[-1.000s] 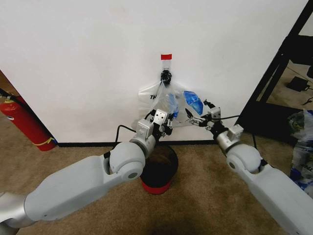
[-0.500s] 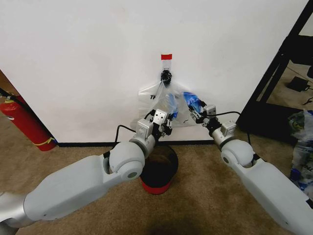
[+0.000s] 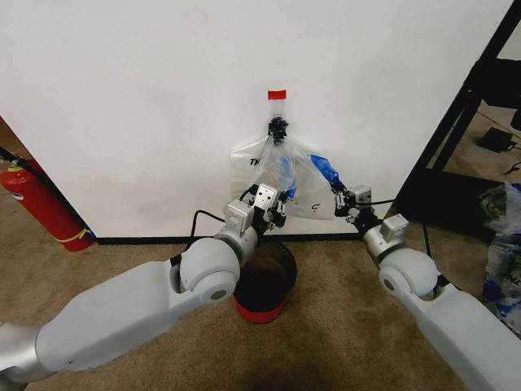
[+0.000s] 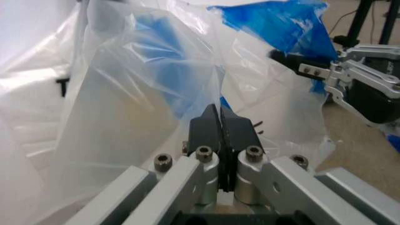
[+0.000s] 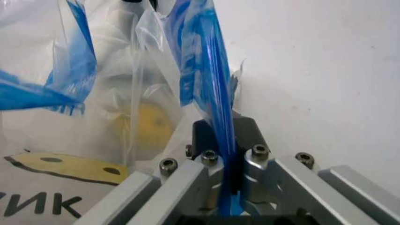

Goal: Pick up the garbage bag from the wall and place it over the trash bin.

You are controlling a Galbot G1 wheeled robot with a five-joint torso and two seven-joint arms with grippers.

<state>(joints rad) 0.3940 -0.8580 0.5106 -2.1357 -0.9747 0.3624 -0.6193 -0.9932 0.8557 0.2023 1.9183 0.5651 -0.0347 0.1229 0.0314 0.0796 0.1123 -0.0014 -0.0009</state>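
Both tools are gripping the crinkly clear plastic garbage bag hanging on the white wall: left tool clamped on a fold, right tool pinching its blue edge, above the round black trash bin.

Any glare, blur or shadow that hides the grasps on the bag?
Head view: even light, a soft shadow under the bin. Left wrist view: glare on the bag, left tool sharp. Right wrist view: background soft, right tool pinching blue plastic, clear.
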